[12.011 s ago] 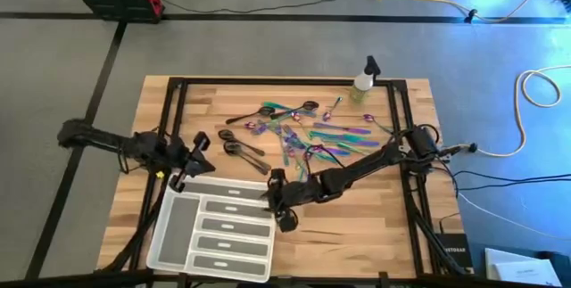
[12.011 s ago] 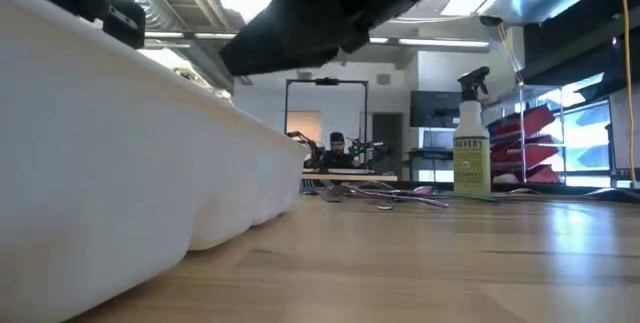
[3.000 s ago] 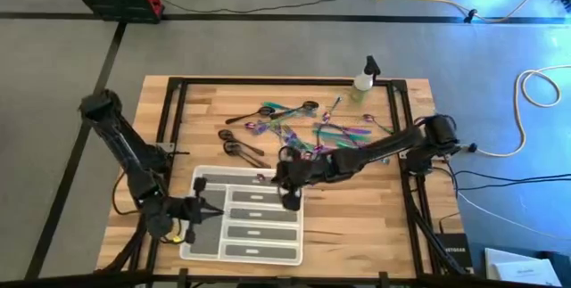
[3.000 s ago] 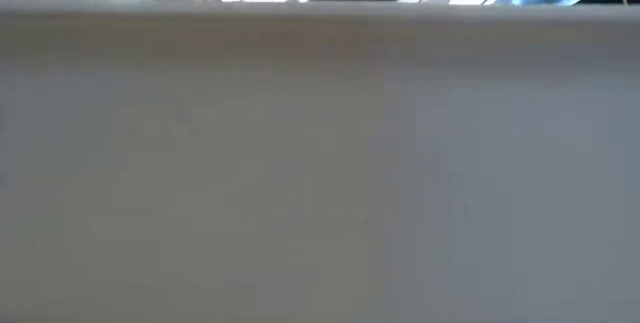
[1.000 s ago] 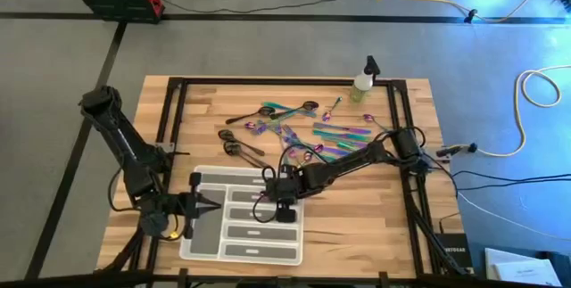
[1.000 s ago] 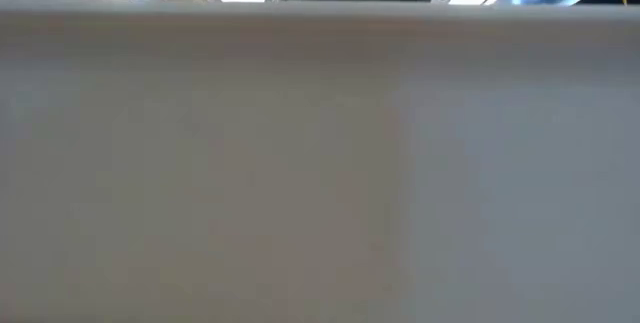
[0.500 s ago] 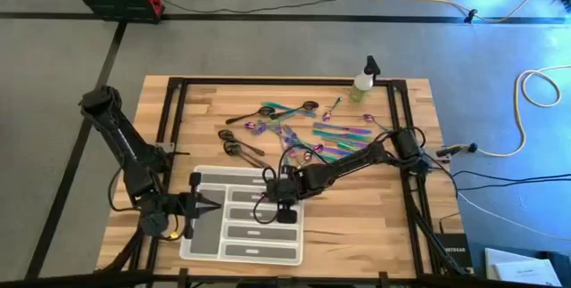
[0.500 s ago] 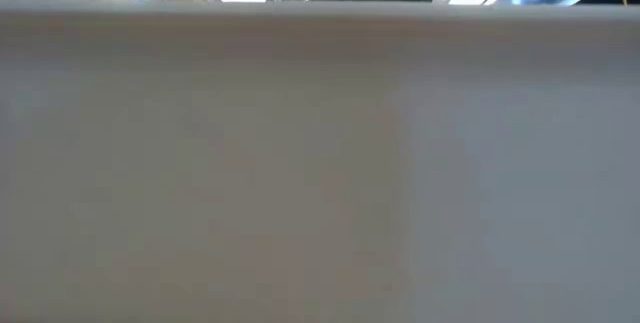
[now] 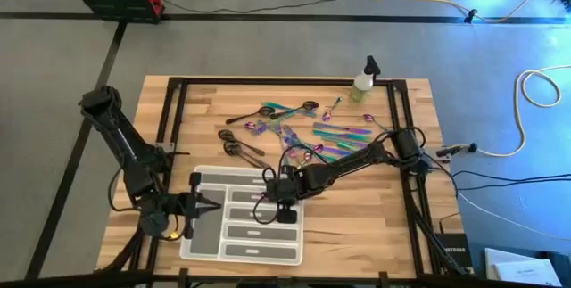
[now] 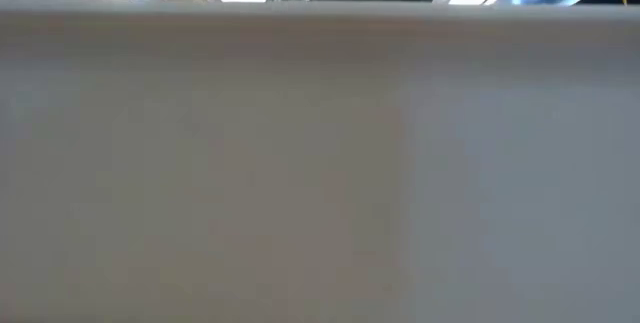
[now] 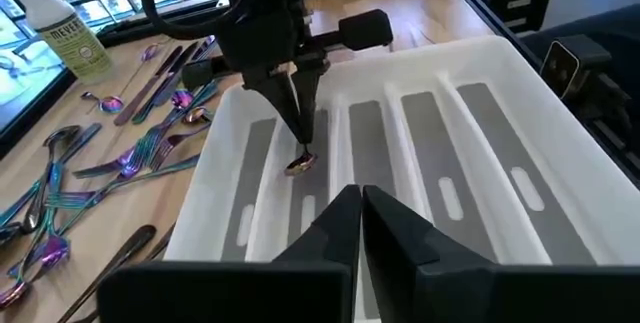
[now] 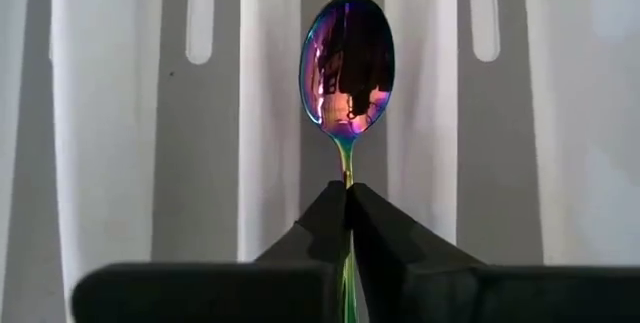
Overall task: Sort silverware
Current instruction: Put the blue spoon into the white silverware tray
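**A:** Start at the right gripper [image 12: 347,195]. How do its jaws stand?

**B:** Clamped on the thin handle of an iridescent spoon [image 12: 347,63]. The bowl sticks out past the fingertips, purple and teal. In the left wrist view the same gripper [image 11: 297,128] points down, with the spoon [image 11: 301,163] hanging just above the tray floor.

**A:** Which compartment is under it?

**B:** One of the long slots of the white tray [image 9: 207,245], near the end that faces the pile. From above, the right gripper [image 9: 283,201] sits over the tray's right edge. I cannot tell whether the spoon touches the bottom.

**A:** And the left gripper?

**B:** The left gripper [image 9: 203,204] is at the tray's left side, low over the rim. Its jaws are together, the two dark tips meeting at the near edge of the left wrist view [image 11: 361,206], holding nothing.

**A:** Where is the rest of the silverware?

**B:** The loose silverware [image 9: 299,132] lies scattered on the desk [image 9: 384,226] beyond the tray, iridescent pieces mixed together, with a few dark spoons [image 9: 239,148] nearer the tray. A spray bottle [image 9: 364,78] stands at the far edge of the desk, behind the pile.

**A:** Anything from the low camera?

**B:** The tray wall [image 10: 320,163] fills nearly all of it; only dark pieces of arm and the ceiling show above.
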`<state>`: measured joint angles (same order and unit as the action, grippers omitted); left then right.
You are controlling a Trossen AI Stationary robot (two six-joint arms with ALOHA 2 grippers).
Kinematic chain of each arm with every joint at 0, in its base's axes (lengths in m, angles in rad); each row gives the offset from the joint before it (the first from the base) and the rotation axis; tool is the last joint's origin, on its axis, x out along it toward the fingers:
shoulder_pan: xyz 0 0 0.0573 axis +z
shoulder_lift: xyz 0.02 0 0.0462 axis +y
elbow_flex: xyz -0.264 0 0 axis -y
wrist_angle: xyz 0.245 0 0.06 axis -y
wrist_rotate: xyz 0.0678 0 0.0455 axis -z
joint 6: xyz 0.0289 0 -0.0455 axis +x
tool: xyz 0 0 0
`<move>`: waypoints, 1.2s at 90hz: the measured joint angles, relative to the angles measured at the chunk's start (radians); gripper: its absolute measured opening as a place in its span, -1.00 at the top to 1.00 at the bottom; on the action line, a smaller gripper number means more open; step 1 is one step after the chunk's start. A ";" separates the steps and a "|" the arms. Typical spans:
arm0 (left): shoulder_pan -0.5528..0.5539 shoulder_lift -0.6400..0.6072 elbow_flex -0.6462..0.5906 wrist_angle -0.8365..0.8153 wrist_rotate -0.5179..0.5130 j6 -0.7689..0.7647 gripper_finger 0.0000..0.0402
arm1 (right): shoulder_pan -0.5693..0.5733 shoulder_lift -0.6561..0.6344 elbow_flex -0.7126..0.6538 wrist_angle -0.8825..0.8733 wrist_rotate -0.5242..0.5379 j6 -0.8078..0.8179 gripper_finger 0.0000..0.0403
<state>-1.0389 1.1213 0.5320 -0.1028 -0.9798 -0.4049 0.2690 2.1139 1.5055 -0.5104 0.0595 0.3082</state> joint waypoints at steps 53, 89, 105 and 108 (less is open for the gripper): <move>0.000 0.000 0.000 -0.001 0.000 0.000 1.00 | -0.001 -0.008 0.005 0.007 0.004 0.000 0.82; 0.000 0.000 0.000 -0.018 0.000 -0.014 1.00 | 0.000 -0.245 -0.015 -0.217 0.346 -0.107 0.82; 0.000 0.000 0.000 -0.018 0.000 -0.033 1.00 | -0.047 -0.334 -0.172 -0.279 0.374 -0.076 0.82; 0.000 0.000 0.000 -0.018 0.000 -0.037 1.00 | -0.059 -0.360 -0.212 -0.279 0.374 -0.068 0.82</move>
<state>-1.0389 1.1217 0.5323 -0.1207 -0.9798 -0.4422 0.2102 1.7544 1.2938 -0.7892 0.4337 0.2403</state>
